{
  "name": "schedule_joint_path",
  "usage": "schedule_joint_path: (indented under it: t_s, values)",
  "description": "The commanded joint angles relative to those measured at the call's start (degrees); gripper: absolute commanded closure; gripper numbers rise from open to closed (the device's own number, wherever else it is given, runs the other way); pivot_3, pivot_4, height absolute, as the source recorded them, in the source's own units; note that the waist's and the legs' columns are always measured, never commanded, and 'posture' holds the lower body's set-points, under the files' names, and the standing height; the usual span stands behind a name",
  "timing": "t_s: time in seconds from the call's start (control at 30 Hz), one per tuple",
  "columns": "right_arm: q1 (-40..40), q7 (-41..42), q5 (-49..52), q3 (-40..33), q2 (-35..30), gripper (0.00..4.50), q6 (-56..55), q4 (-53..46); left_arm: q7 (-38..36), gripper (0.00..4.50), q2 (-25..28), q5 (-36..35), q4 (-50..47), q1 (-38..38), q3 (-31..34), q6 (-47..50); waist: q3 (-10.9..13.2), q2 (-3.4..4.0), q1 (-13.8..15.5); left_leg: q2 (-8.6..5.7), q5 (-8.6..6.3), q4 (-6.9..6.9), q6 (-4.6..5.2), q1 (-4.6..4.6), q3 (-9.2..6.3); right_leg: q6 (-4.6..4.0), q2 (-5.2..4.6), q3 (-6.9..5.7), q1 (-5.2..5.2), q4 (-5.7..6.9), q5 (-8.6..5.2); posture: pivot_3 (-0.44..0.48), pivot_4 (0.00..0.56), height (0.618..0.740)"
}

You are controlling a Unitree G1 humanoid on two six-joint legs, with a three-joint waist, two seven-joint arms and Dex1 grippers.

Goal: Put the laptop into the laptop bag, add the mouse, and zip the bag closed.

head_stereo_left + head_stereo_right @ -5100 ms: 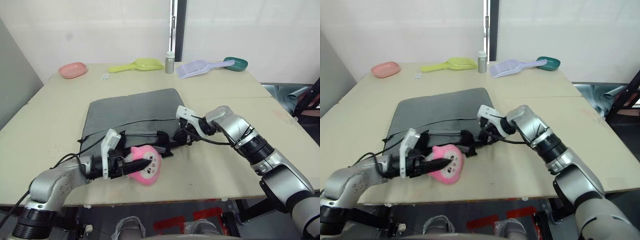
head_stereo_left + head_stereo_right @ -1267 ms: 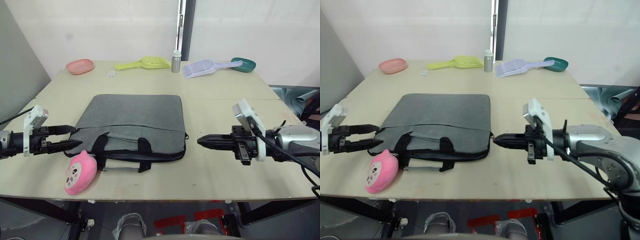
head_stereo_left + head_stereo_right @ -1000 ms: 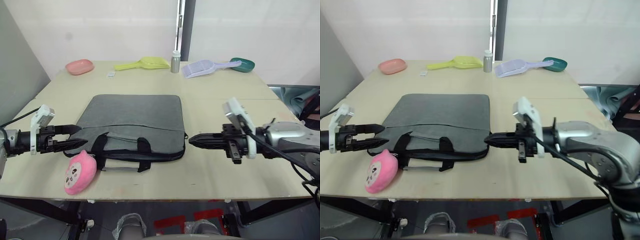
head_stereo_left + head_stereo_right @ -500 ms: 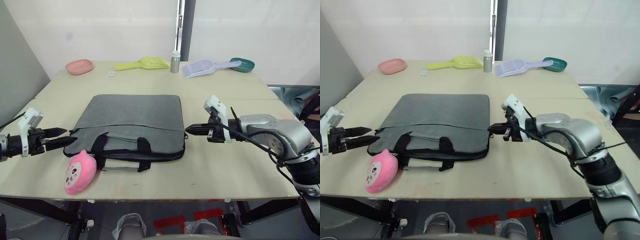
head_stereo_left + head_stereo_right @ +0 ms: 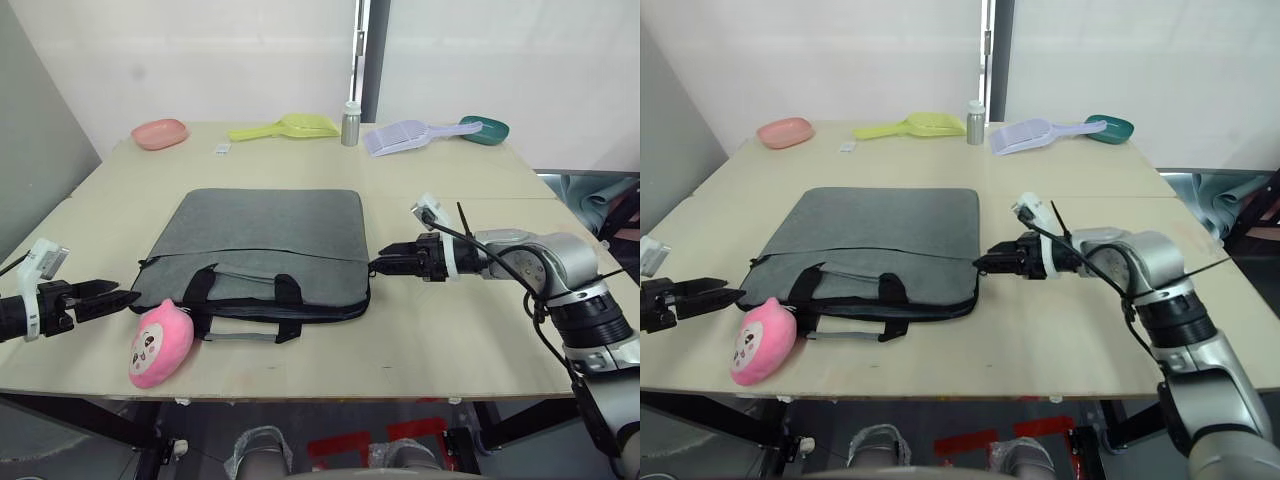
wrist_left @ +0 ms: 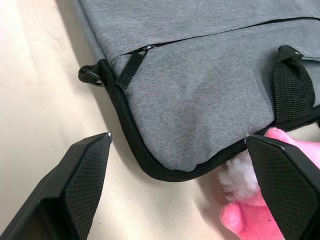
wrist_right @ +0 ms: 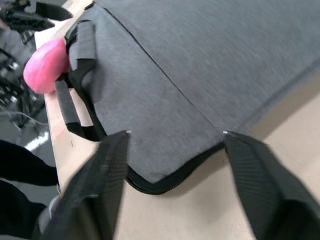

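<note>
Right gripper [image 5: 377,268]: has moved from mid-right of the frame leftward to the right edge of the laptop bag [image 5: 262,245], fingers spread at its near right corner.
Left gripper [image 5: 128,297]: five seconds ago it clutched the plush toy [image 5: 159,343] at lower centre; it has since drawn back to the lower left edge, fingers apart.
Plush toy: released, now lying on the counter [image 5: 450,330] at the bag's near left corner.

The pink plush toy [image 6: 272,195] is wholly in the frame.
</note>
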Motion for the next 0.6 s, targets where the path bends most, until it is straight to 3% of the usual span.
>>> schedule_joint_path:
  t_s: [0.03,0.33,0.5,0.6]
  values:
    - [-3.4,-0.5,-1.8,-0.9,1.3,0.02,1.2,5.1,0.8,0.0,0.0,0.5,1.3,-3.0,-0.7,0.3,0.0,0.0,0.0,0.0,0.0,0.01,0.0,0.0,0.0,0.0,0.0,0.0,0.0,0.01,0.0,0.0,0.15,0.74]
    - [-4.1,2.8,-6.4,3.5,5.0,0.02,0.0,8.5,3.0,0.0,-3.6,2.5,9.5,-9.0,-4.3,1.9,0.0,-0.01,-0.1,0.01,0.0,0.02,-0.01,-0.04,0.0,-0.02,0.01,-0.03,-0.02,0.0,-0.01,0.0,0.15,0.74]
    - [-4.0,3.0,-8.1,4.3,7.5,0.0,-0.1,9.8,2.3,1.55,-5.8,1.9,7.3,-8.7,-5.1,4.0,0.0,-0.01,0.1,0.0,0.0,0.03,-0.01,-0.03,-0.01,-0.02,-0.01,-0.03,0.0,0.02,-0.01,0.0,0.15,0.74]
    - [-4.0,2.4,-10.4,5.0,8.9,0.79,-1.4,12.2,1.7,2.58,-6.9,1.0,5.2,-8.0,-5.2,5.3,0.0,-0.01,0.3,-0.01,0.0,0.03,-0.01,-0.02,-0.03,-0.02,-0.03,-0.05,0.02,0.02,-0.01,0.0,0.15,0.74]
